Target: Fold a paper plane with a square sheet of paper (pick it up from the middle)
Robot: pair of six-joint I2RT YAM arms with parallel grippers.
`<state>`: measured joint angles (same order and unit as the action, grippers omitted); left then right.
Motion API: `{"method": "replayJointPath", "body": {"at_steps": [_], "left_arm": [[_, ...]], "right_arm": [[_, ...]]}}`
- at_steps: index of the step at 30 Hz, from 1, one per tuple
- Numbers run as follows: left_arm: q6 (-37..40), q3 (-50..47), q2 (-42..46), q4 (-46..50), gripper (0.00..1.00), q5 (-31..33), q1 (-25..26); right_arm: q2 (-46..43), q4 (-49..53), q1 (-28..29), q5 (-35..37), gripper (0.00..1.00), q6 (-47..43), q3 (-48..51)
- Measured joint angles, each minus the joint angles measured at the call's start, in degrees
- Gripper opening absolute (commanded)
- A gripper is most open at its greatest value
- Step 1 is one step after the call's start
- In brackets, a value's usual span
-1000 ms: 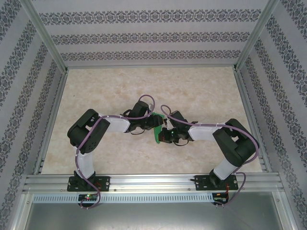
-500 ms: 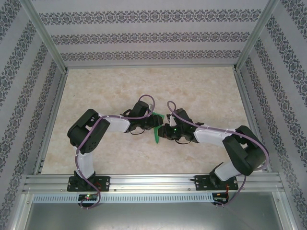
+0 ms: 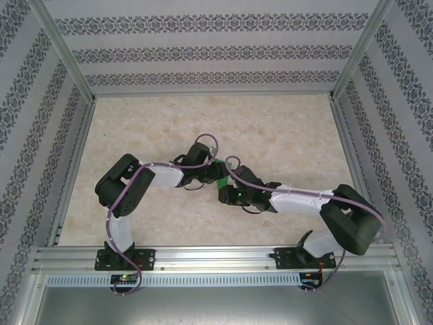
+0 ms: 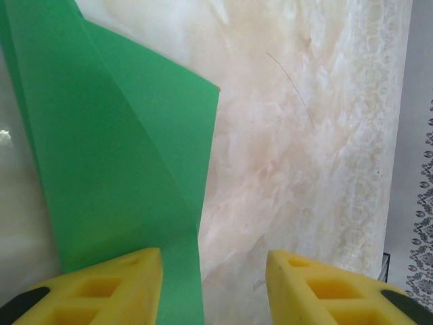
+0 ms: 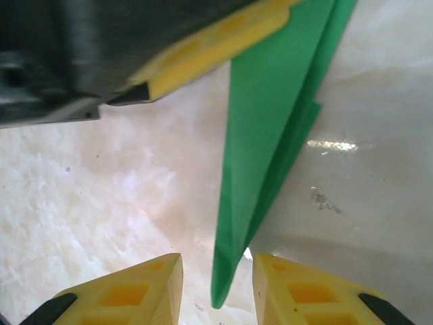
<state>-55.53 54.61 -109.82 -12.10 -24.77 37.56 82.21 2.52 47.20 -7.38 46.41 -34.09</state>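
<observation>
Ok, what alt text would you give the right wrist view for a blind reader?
Folded green paper has its narrow tip in the gap between the two parted yellow fingers of the right gripper, over a pale marble table.

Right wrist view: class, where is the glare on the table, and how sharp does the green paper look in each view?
Right wrist view: a white glare streak lies on the table just right of the green paper, whose edges are crisp. Left wrist view: the light is even, the paper's creases are sharp, and there is a faint bright spot at the left edge. Top external view: the paper is small and partly hidden, with no detail.
</observation>
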Motion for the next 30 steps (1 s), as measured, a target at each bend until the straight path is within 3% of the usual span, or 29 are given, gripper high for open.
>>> {"method": "replayJointPath", "body": {"at_steps": [17,30], "left_arm": [[-0.2,0.0,0.0,0.1,0.46,0.0,0.0],[-0.2,0.0,0.0,0.1,0.46,0.0,0.0]], "right_arm": [[6.4,1.5,7.7,14.4,0.36,-2.5,-4.1],[9.9,9.0,11.0,21.4,0.27,-5.0,-8.7]]}}
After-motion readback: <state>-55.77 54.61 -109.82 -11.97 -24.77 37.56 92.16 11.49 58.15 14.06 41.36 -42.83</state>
